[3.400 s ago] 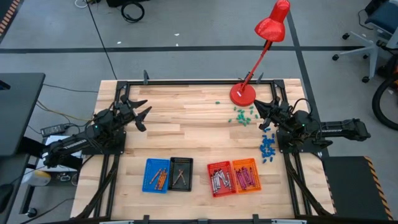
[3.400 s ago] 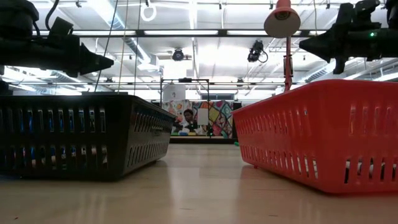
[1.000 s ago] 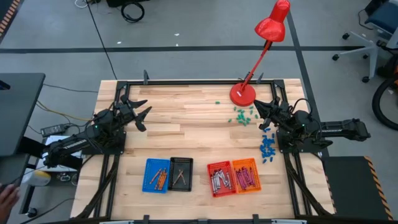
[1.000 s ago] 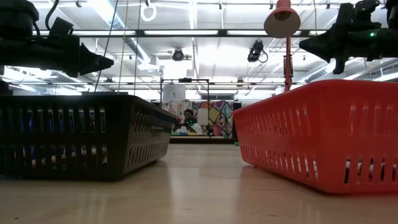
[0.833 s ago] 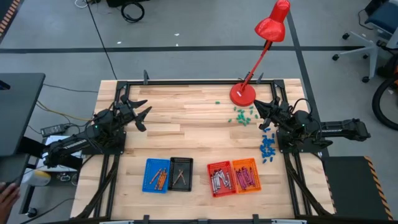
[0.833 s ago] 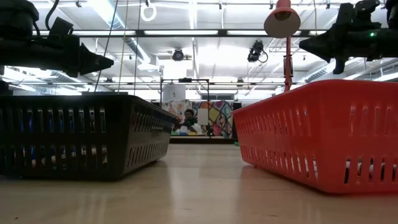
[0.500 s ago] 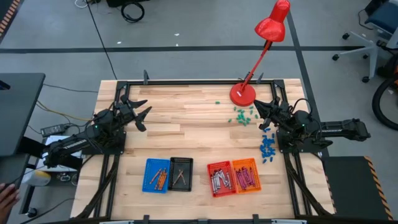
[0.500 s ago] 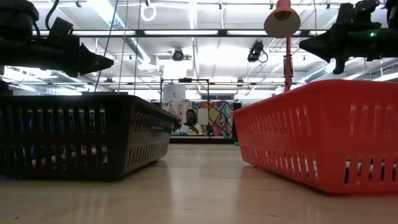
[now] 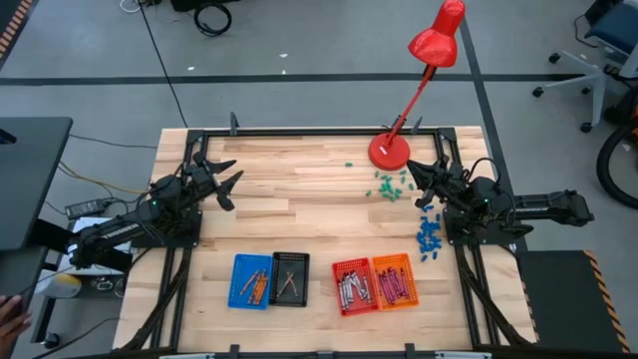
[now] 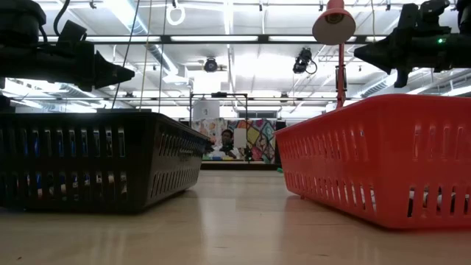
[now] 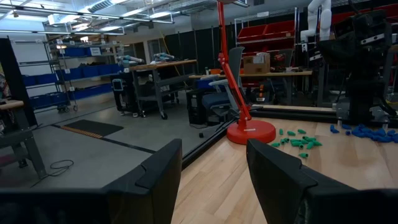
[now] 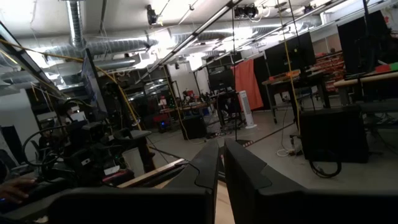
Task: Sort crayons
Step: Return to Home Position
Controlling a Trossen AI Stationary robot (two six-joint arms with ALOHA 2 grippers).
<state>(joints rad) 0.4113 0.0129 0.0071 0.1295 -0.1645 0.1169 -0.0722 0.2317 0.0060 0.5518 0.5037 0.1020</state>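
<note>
The crayons lie in four small baskets near the table's near edge. Orange-brown ones are in the blue basket (image 9: 251, 281) and a few in the black basket (image 9: 290, 278). Grey-white ones are in the red basket (image 9: 351, 286) and purple-magenta ones in the orange basket (image 9: 392, 281). My left gripper (image 9: 227, 179) hangs open and empty above the table's far left part; it also shows in the left wrist view (image 11: 211, 149). My right gripper (image 9: 419, 184) hangs above the far right part, shut and empty; it also shows in the right wrist view (image 12: 221, 149).
A red desk lamp stands with its base (image 9: 389, 152) at the far edge. Tiny green bits (image 9: 389, 185) and small blue chunks (image 9: 430, 237) lie on the table near my right gripper. In the low view the black basket (image 10: 96, 158) and the red basket (image 10: 383, 158) stand close.
</note>
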